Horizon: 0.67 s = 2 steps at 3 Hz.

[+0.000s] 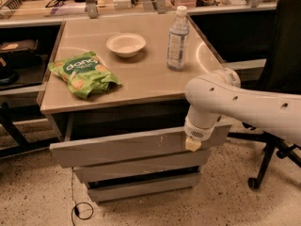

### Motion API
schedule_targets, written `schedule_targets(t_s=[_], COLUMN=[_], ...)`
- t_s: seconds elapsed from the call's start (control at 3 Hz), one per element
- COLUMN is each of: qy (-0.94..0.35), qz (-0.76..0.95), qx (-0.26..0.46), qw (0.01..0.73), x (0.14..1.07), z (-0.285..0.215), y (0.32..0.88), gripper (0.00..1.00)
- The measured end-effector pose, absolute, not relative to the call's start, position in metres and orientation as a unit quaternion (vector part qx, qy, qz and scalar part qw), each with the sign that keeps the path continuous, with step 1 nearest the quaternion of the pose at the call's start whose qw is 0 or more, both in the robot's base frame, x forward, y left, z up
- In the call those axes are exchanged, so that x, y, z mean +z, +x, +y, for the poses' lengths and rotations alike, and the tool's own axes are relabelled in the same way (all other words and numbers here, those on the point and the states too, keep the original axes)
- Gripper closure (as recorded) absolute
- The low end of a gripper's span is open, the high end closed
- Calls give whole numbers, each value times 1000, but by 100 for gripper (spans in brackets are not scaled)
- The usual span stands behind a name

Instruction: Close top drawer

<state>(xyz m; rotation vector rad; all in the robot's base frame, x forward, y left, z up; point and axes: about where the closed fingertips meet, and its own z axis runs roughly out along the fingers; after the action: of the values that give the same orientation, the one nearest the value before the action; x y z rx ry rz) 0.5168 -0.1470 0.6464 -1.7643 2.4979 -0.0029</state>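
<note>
The top drawer [117,147] is a wide grey box drawer under the tan tabletop [141,79]. It stands pulled out a short way, its long flat front panel tilted slightly down to the left. My white arm reaches in from the right. My gripper [193,144] points down at the right end of the drawer front and touches or nearly touches the panel. Only its pale tip shows below the round wrist.
Two shorter grey drawer fronts [141,166] sit below. On the tabletop are a green snack bag [82,74], a white bowl [125,44] and a water bottle [178,38]. A black office chair [277,79] stands at the right. A cable [81,210] lies on the floor.
</note>
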Motion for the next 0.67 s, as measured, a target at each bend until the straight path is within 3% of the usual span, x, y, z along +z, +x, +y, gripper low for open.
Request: schedule_targets(t_s=[0.67], qy=[-576], qz=[816], qx=[-2], qw=[42], x=[646], z=[-147], y=[517], gripper=[58])
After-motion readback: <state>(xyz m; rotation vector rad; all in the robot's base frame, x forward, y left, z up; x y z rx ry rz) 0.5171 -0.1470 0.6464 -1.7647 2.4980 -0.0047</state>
